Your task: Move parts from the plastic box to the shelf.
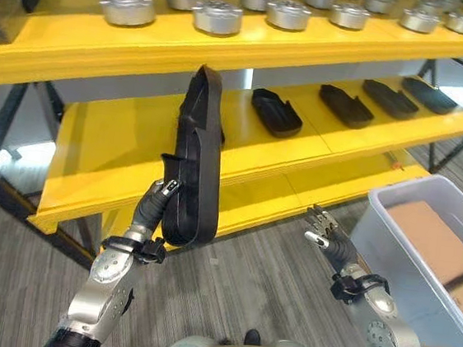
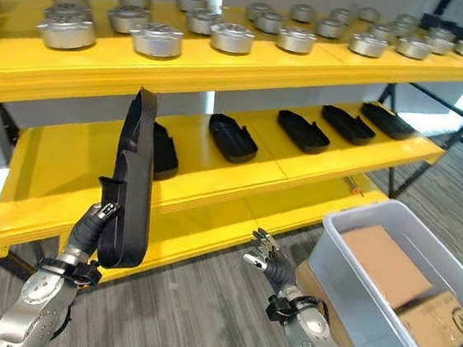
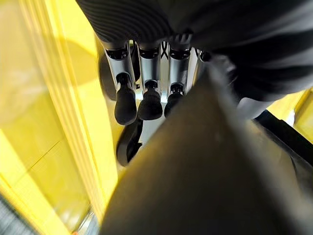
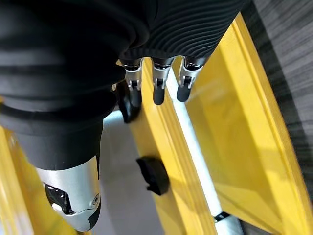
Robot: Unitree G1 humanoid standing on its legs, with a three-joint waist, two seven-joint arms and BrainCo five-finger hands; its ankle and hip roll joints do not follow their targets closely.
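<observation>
A long black part (image 1: 197,157) is held upright by the left robot hand (image 1: 155,203), its fingers curled round the low end — it is raised in front of the yellow shelf (image 1: 119,141), near the middle board. More black parts (image 1: 276,112) are laid in a row on that board. The right robot hand (image 1: 323,231) is kept open and empty, between the shelf and the plastic box (image 1: 390,240).

Shelf (image 2: 225,77) across far side. Round metal parts (image 2: 156,40) in rows on top level, flat trays (image 2: 233,137) along middle level. Left robot hand (image 1: 155,207) near left, long part (image 1: 197,157) upright in it, before middle level. Right robot hand (image 1: 325,233) near centre-right. Plastic box (image 2: 351,298) near right on cardboard box, cardboard (image 2: 383,268) inside.
</observation>
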